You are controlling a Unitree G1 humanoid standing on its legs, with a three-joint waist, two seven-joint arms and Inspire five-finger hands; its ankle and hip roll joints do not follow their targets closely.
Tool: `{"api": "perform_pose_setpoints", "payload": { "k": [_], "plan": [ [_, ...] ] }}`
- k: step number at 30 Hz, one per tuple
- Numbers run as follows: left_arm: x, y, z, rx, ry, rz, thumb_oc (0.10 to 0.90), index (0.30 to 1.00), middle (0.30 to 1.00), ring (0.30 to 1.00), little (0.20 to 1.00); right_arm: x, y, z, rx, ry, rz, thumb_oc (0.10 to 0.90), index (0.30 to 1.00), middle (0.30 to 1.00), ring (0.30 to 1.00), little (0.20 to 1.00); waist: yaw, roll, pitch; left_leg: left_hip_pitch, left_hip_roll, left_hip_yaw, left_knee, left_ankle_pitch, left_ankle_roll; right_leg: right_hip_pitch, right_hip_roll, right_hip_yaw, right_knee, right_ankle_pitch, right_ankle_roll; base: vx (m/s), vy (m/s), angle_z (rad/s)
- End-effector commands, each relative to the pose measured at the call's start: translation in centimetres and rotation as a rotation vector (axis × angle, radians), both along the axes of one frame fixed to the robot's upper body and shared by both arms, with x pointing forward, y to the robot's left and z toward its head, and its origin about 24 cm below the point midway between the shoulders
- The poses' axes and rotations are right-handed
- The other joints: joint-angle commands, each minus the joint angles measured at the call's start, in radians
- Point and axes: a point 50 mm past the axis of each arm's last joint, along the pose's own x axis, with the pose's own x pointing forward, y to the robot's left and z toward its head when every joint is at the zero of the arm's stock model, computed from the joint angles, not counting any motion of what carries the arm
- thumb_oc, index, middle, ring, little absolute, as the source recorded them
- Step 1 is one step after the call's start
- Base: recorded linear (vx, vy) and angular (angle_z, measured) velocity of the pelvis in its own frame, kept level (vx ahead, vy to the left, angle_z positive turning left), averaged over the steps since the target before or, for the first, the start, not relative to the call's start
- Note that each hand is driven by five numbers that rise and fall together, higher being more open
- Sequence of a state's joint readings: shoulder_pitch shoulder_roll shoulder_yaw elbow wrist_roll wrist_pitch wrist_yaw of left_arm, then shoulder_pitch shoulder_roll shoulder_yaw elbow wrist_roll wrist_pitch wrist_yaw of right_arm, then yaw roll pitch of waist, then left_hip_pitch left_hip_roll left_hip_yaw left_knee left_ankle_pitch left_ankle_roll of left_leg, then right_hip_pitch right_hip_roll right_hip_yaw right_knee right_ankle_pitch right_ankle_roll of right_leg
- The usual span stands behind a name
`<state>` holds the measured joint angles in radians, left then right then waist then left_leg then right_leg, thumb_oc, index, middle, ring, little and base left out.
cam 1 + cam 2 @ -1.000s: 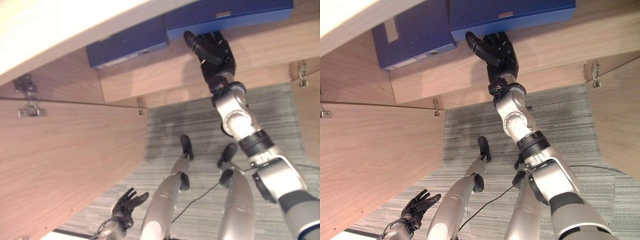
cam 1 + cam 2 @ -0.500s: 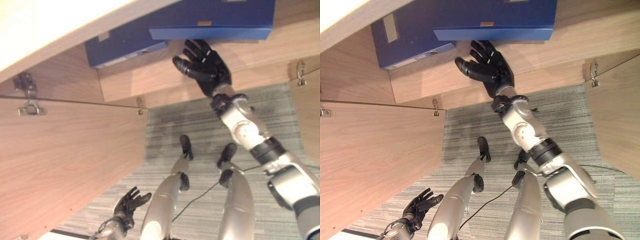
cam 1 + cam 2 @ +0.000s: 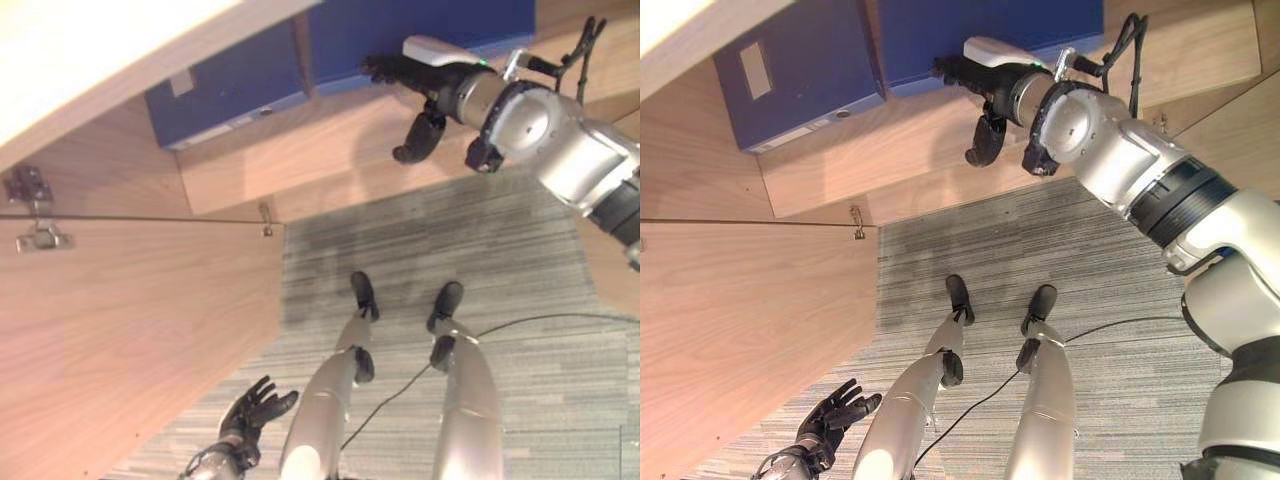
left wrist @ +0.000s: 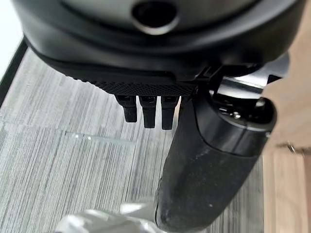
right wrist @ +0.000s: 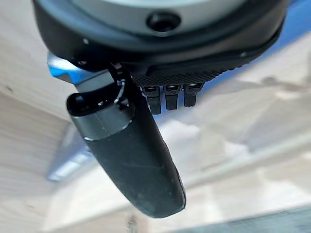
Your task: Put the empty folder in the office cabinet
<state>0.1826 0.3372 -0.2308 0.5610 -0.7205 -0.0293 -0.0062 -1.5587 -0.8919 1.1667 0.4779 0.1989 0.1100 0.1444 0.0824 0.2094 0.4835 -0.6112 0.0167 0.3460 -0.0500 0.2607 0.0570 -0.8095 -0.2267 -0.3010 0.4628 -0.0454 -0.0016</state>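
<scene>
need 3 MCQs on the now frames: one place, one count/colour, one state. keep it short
1. Where is the right hand?
A. at the front edge of a folder on the cabinet shelf
B. flat on the carpet
C. on the door hinge

2. How many blue folders sit in the cabinet?
A. none
B. two
C. five

3. What is the state of the left hand?
A. shut on a folder
B. open, holding nothing
C. gripping the door

Key:
1 A: the right hand reaches the nearer blue folder on the shelf.
2 B: that folder lies beside a second folder.
3 B: the left hand hangs low over the carpet with its fingers spread.
</scene>
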Motion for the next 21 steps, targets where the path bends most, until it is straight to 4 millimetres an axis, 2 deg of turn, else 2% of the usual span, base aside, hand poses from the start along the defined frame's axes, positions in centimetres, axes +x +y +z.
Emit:
{"api": "perform_pose_setpoints", "payload": {
  "k": [1, 6, 10, 12, 13, 14, 16, 17, 18, 19, 21],
  "plan": [
    [-5.0, 3.0, -1.3, 0.123, 0.165, -0.029, 0.8, 0.9, 0.9, 0.9, 0.9, -0.1, 0.4, 2.0, -0.068, -0.07, -0.002, 0.8, 0.9, 0.9, 0.9, 0.9, 0.026, -0.018, -0.01, 0.068, -0.031, -0.101, -0.008, -0.164, -0.105, 0.154, 0.047, -0.036, -0.377, 0.104, 0.116, 0.02, 0.008, -0.06],
    [-4.7, 2.8, -1.2, 0.118, 0.15, -0.019, 0.8, 0.9, 0.9, 0.9, 0.9, 0.4, -0.4, 1.8, -0.06, -0.07, -0.047, 0.8, 0.9, 0.9, 0.9, 0.9, 0.027, -0.018, -0.012, 0.076, -0.033, -0.1, -0.021, -0.159, -0.105, 0.163, 0.052, -0.034, -0.393, 0.11, 0.118, 0.0, 0.002, -0.03],
    [-4.0, 2.4, -1.0, 0.105, 0.123, -0.017, 0.8, 0.9, 0.9, 0.9, 0.9, 1.1, -1.4, 2.0, -0.153, -0.112, -0.142, 0.8, 0.9, 0.9, 0.9, 0.9, 0.023, -0.019, -0.011, 0.077, -0.036, -0.099, -0.02, -0.164, -0.102, 0.167, 0.056, -0.03, -0.402, 0.116, 0.116, 0.0, 0.009, -0.03],
    [-3.8, 2.5, -0.9, 0.109, 0.118, -0.002, 0.8, 0.9, 0.9, 0.9, 0.9, 1.0, -2.0, 3.7, -0.161, -0.232, -0.203, 0.8, 0.9, 0.9, 0.9, 0.9, 0.02, -0.019, -0.006, 0.077, -0.038, -0.099, -0.018, -0.166, -0.1, 0.167, 0.057, -0.026, -0.406, 0.117, 0.116, -0.01, 0.01, -0.05],
    [-3.8, 2.5, -0.9, 0.109, 0.118, -0.002, 0.8, 0.9, 0.9, 0.9, 0.9, 1.0, -2.0, 3.7, -0.161, -0.232, -0.203, 0.8, 0.9, 0.9, 0.9, 0.9, 0.02, -0.019, -0.006, 0.077, -0.038, -0.099, -0.018, -0.166, -0.1, 0.167, 0.057, -0.026, -0.406, 0.117, 0.116, -0.02, 0.001, -0.04],
    [-3.3, 2.5, -0.9, 0.116, 0.108, 0.013, 0.8, 0.9, 0.9, 0.9, 0.9, 0.8, -2.3, 5.0, -0.064, -0.345, -0.218, 0.8, 0.9, 0.9, 0.9, 0.9, 0.021, -0.017, -0.002, 0.076, -0.038, -0.1, -0.017, -0.166, -0.098, 0.168, 0.057, -0.025, -0.407, 0.117, 0.115, 0.0, 0.0, 0.0],
    [-2.7, 2.4, -0.9, 0.136, 0.102, 0.017, 0.8, 0.9, 0.9, 0.9, 0.9, 0.4, -2.2, 6.0, 0.304, -0.404, -0.136, 0.8, 0.9, 0.9, 0.9, 0.9, 0.025, -0.013, 0.005, 0.08, -0.04, -0.098, -0.017, -0.165, -0.096, 0.169, 0.058, -0.02, -0.407, 0.118, 0.117, 0.0, 0.0, 0.0],
    [-2.2, 2.5, -0.7, 0.151, 0.085, 0.016, 0.8, 0.9, 0.9, 0.9, 0.9, 0.0, -2.3, 6.8, 0.382, -0.476, -0.135, 0.8, 0.9, 0.9, 0.9, 0.9, 0.027, -0.01, 0.007, 0.079, -0.041, -0.098, -0.015, -0.165, -0.095, 0.171, 0.057, -0.018, -0.407, 0.117, 0.118, -0.02, -0.001, -0.03],
    [-2.2, 2.5, -0.7, 0.151, 0.085, 0.016, 0.8, 0.9, 0.9, 0.9, 0.9, 0.0, -2.3, 6.8, 0.383, -0.476, -0.135, 0.8, 0.9, 0.9, 0.9, 0.9, 0.027, -0.01, 0.007, 0.079, -0.041, -0.098, -0.015, -0.165, -0.095, 0.171, 0.057, -0.018, -0.407, 0.117, 0.118, -0.03, -0.001, -0.07],
    [-1.5, 2.6, -0.5, 0.175, 0.065, 0.028, 0.8, 0.9, 0.9, 0.9, 0.9, -0.8, -2.4, 7.7, 0.395, -0.575, -0.118, 0.8, 0.9, 0.9, 0.9, 0.9, 0.026, -0.005, 0.008, 0.077, -0.043, -0.097, -0.013, -0.168, -0.095, 0.172, 0.057, -0.019, -0.408, 0.116, 0.119, -0.02, 0.009, -0.08],
    [-1.2, 2.7, -0.2, 0.179, 0.045, 0.04, 0.8, 0.9, 0.9, 0.9, 0.9, -0.8, -3.1, 7.8, 0.451, -0.601, -0.143, 0.8, 0.9, 0.9, 0.9, 0.9, 0.028, -0.001, 0.007, 0.075, -0.043, -0.093, -0.011, -0.166, -0.095, 0.174, 0.058, -0.022, -0.412, 0.118, 0.121, -0.02, 0.005, -0.03]
  ]
}}
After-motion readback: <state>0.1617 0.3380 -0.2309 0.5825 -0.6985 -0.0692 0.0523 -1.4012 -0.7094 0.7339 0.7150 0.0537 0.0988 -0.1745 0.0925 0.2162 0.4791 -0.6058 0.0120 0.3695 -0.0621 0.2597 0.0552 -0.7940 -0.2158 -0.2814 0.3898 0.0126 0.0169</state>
